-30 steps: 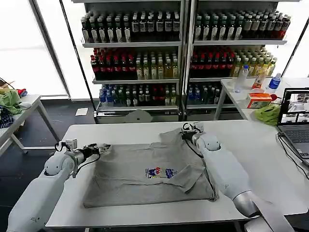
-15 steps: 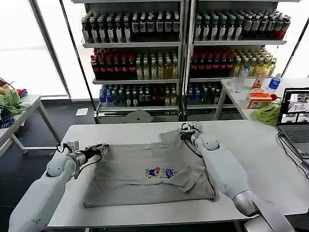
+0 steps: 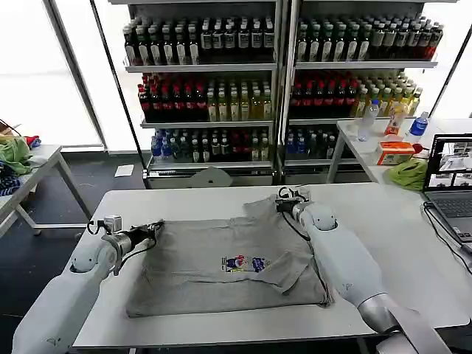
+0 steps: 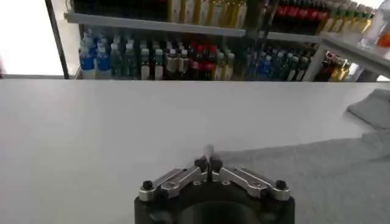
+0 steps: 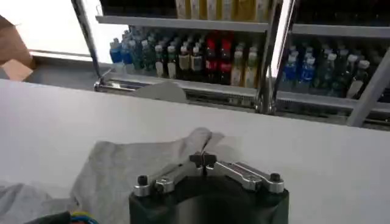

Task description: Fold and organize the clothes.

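Your grey shirt [image 3: 228,262] lies spread on the white tabletop [image 3: 383,221], chest print up, one sleeve folded in over the right side. Left pincer [image 3: 153,230] sits at the shirt's far left corner, fingers pressed together; whether any cloth is caught between them, you cannot tell. Right pincer [image 3: 283,200] rests at the far edge, fingers together over a raised bit of fabric. Bottle shelves [image 3: 280,81] stand behind.
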